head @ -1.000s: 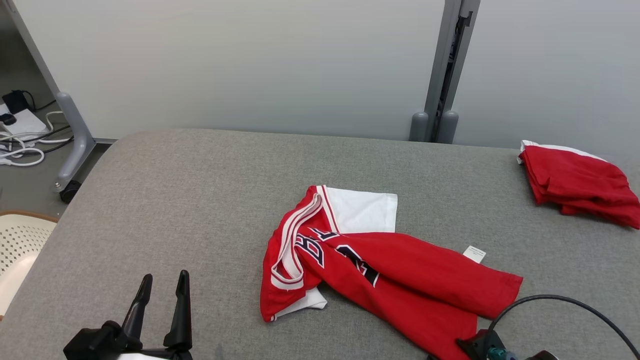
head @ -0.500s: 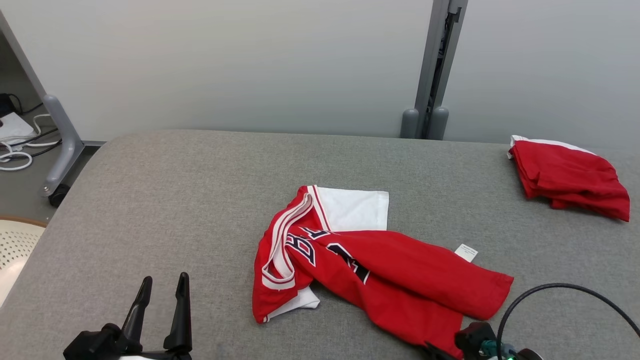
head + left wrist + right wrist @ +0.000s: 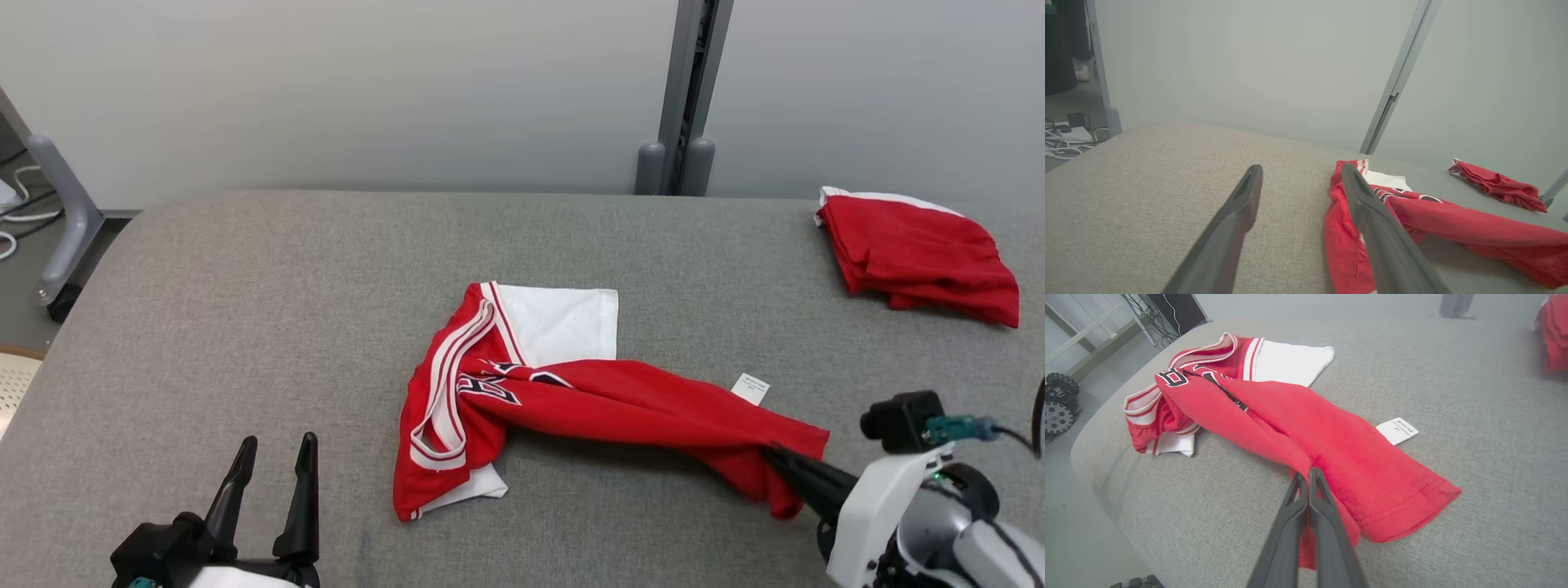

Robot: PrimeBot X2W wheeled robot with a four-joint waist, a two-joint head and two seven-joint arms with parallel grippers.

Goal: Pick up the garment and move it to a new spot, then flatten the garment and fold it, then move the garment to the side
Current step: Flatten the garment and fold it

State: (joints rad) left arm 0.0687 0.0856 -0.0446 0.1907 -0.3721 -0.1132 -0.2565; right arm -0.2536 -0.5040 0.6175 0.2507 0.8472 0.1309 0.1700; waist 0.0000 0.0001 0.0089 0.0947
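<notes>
Right gripper (image 3: 774, 459): both long dark fingers are pressed together, pinching the hem corner of the garment.
Garment: red sports jersey with white trim and dark lettering (image 3: 620, 400), lying mid-table on the grey fabric-covered table (image 3: 245, 286). The collar end is bunched towards the robot's left, and the hem end is drawn out towards the right gripper.
Step in hand: judged to be the pick-up for moving the jersey to a new spot. Flattening and folding are not yet done.
Method: lift the corner high enough for the bunched collar end to clear the surface rather than drag. Carry it slowly so the cloth hangs free, and choose a spot with room to spread it flat.
Caution: keep well apart from the second red garment (image 3: 914, 253), which lies folded at the far right edge. The small white label (image 3: 749, 389) lies flat just beside the stretched span.
Grip detail: in the right wrist view the fingers (image 3: 1314, 506) meet with no gap, and red cloth is gathered at their tips. The hold looks narrow, taking an edge only.
Left gripper (image 3: 273, 445): its fingers are spread wide and hold nothing. It hovers over bare table, near the jersey's collar end but apart from it.
</notes>
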